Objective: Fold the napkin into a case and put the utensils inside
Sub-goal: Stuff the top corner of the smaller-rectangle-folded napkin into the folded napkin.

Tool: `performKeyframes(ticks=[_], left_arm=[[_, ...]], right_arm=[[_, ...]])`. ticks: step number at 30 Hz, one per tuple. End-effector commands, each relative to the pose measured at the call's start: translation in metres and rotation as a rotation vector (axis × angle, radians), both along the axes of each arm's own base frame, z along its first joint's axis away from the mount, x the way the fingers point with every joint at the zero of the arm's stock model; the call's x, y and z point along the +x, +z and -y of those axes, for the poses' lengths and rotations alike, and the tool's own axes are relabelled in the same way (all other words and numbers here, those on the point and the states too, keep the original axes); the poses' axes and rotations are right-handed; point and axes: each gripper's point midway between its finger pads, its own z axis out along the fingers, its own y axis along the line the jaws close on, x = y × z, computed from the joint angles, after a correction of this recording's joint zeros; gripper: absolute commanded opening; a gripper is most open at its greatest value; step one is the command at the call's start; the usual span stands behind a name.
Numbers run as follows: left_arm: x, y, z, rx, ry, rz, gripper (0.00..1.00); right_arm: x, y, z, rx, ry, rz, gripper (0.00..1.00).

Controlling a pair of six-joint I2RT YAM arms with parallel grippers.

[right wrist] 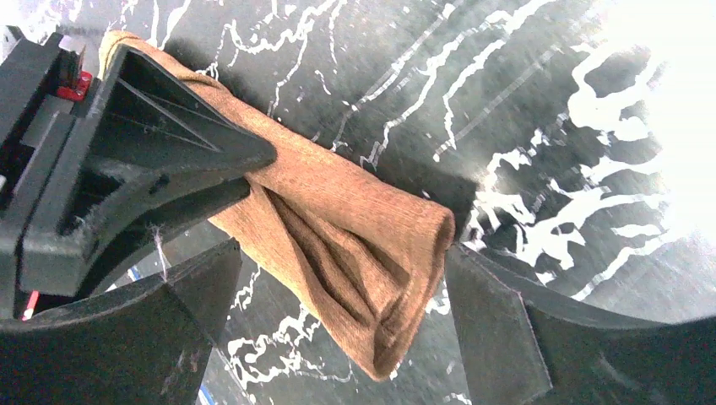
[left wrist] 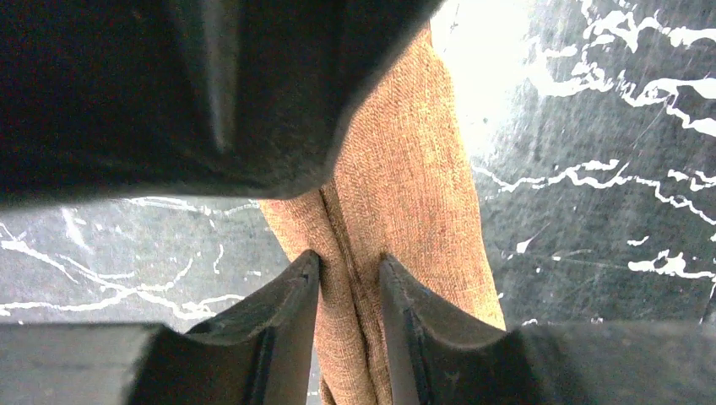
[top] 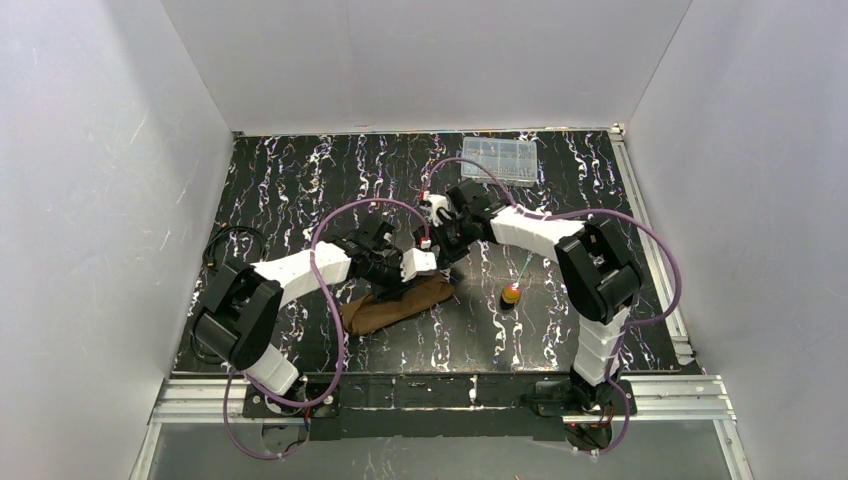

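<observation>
The brown napkin (top: 395, 305) lies bunched into a long roll on the black marbled table. My left gripper (top: 424, 272) is shut on a fold of the napkin (left wrist: 405, 169); in the left wrist view its fingertips (left wrist: 349, 270) pinch the cloth. My right gripper (top: 446, 252) is open, and the napkin's end (right wrist: 338, 211) lies between its spread fingers (right wrist: 477, 304). The left gripper's fingers (right wrist: 160, 143) also show in the right wrist view, clamped on the cloth. A utensil with a gold-orange head (top: 511, 293) lies right of the napkin. The purple-headed utensil is out of view.
A clear plastic compartment box (top: 498, 160) sits at the back of the table. Purple cables loop over both arms. White walls enclose the table on three sides. A metal rail (top: 440, 395) runs along the near edge.
</observation>
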Motion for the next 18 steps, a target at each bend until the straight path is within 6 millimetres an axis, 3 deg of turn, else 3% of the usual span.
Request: performKeyframes(ticks=[1,8,11,18], left_arm=[[-0.017,-0.015,-0.020,0.082,0.031,-0.073,0.29],[-0.017,-0.015,-0.020,0.083,0.025,-0.066,0.18],[-0.015,-0.015,-0.020,0.084,0.025,-0.061,0.17],[-0.013,-0.013,-0.019,0.085,0.027,-0.050,0.15]], right_arm=[[0.014,0.054,0.018,0.117,-0.039,0.079,0.99],[0.004,0.041,0.040,0.107,-0.114,0.103,0.99],[-0.004,0.034,0.040,0.120,-0.120,0.069,0.94],[-0.017,0.008,0.039,0.153,-0.155,-0.011,0.99]])
